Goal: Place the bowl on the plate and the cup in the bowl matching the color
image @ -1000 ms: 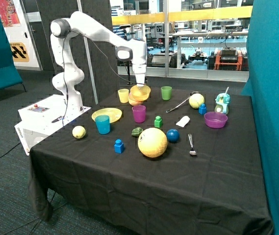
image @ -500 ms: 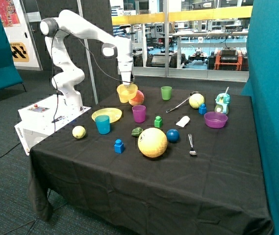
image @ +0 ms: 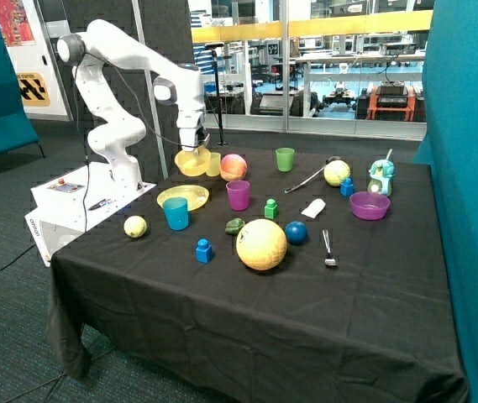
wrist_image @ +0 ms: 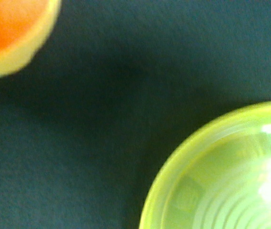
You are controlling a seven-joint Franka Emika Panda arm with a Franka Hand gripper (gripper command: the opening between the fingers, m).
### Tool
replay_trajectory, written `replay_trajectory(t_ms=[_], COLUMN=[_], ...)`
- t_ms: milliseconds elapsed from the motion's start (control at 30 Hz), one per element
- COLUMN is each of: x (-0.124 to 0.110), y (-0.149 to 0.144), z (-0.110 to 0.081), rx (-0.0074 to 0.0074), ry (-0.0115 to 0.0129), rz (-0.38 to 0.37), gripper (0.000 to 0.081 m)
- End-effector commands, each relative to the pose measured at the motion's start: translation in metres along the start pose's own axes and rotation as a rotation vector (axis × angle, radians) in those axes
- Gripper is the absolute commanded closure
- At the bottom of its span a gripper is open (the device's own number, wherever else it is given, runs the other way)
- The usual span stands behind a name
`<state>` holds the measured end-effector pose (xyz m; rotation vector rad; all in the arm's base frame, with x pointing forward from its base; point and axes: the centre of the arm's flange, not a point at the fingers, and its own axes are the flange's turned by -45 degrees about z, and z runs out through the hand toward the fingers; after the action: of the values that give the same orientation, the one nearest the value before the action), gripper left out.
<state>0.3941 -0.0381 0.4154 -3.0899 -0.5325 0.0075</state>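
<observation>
Outside view showed the pincer (image: 193, 148) in the upper left of the frame, closed on the rim of the bowl (image: 193, 162), which was held above the table (image: 306, 285), just behind the plate (image: 183, 196). The bowl was not yet on the plate. The cup (image: 213, 164) stood just beside the held bowl, with an orange-pink ball (image: 233, 166) next to it; it was not yet in the bowl.

Wrist view was filled by dark cloth, with a yellow-green ringed rim (wrist_image: 221, 176) at lower right, probably the plate, and the orange ball (wrist_image: 11, 33) at upper left. No fingers were seen there.

The bowl was judged light, stiff, thin plastic, smooth and likely slippery; a rim pinch was judged the only practical hold, and some tilt or swing in the grip could be expected. The cup was judged very light and easily tipped, best taken by its wall near the rim. Breakage was judged unlikely.
</observation>
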Motion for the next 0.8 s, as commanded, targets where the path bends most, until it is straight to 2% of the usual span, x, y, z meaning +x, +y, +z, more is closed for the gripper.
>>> replay_trajectory(t_ms=[0, 267, 533, 767], x=[-0.042, -0.053, -0.048, -0.045], y=[0.003, 0.004, 0.012, 0.018], z=[0.017, 0.038, 0.060, 0.071], rx=[-0.0066, -0.0066, -0.0066, -0.0066], ry=[0.0041, 0.0041, 0.0041, 0.0041], rz=[0.122, 0.125, 0.125, 0.133], gripper=[0.0808, 0.0808, 0.0808, 0.0808])
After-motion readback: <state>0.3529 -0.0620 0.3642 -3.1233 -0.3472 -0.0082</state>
